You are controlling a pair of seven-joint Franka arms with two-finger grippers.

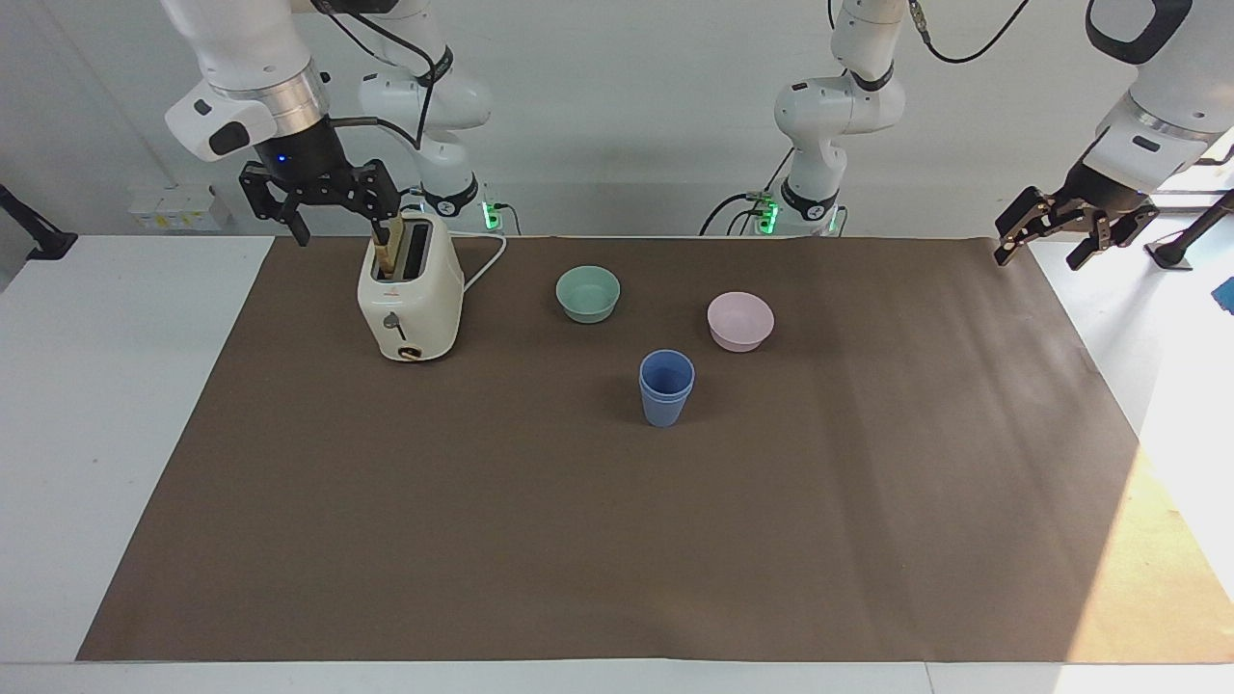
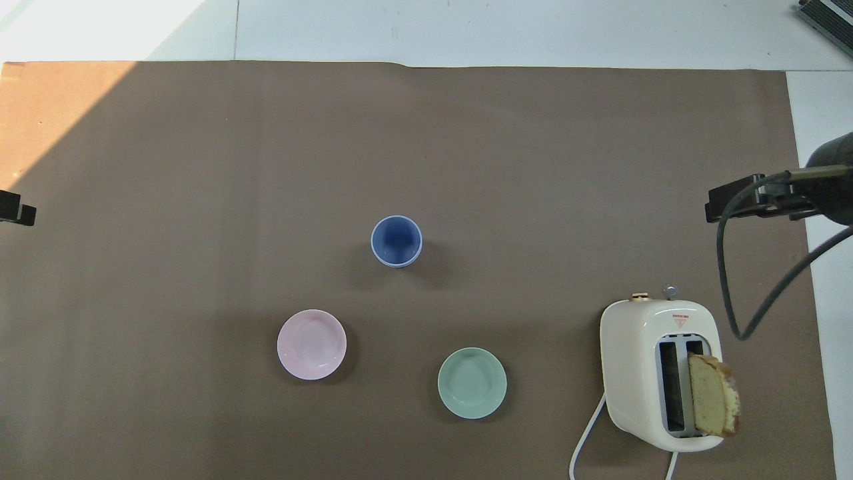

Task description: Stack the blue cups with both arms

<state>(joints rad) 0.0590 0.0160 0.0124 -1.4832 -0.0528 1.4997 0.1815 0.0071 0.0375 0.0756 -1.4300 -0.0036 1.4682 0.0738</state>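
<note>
The two blue cups (image 1: 665,390) stand nested one inside the other, upright, near the middle of the brown mat; they also show in the overhead view (image 2: 396,241). My right gripper (image 1: 333,214) is open and empty, raised in the air above the toaster (image 1: 410,299) at the right arm's end. In the overhead view it (image 2: 740,200) sits over the mat's edge. My left gripper (image 1: 1046,241) is open and empty, held up over the mat's corner at the left arm's end, where it waits. Only its tip (image 2: 16,212) shows in the overhead view.
A cream toaster (image 2: 656,373) with a bread slice (image 2: 713,403) in one slot stands at the right arm's end. A mint-green bowl (image 2: 472,383) and a pink bowl (image 2: 312,345) sit nearer to the robots than the cups. The bases of my two arms stand at the table's edge.
</note>
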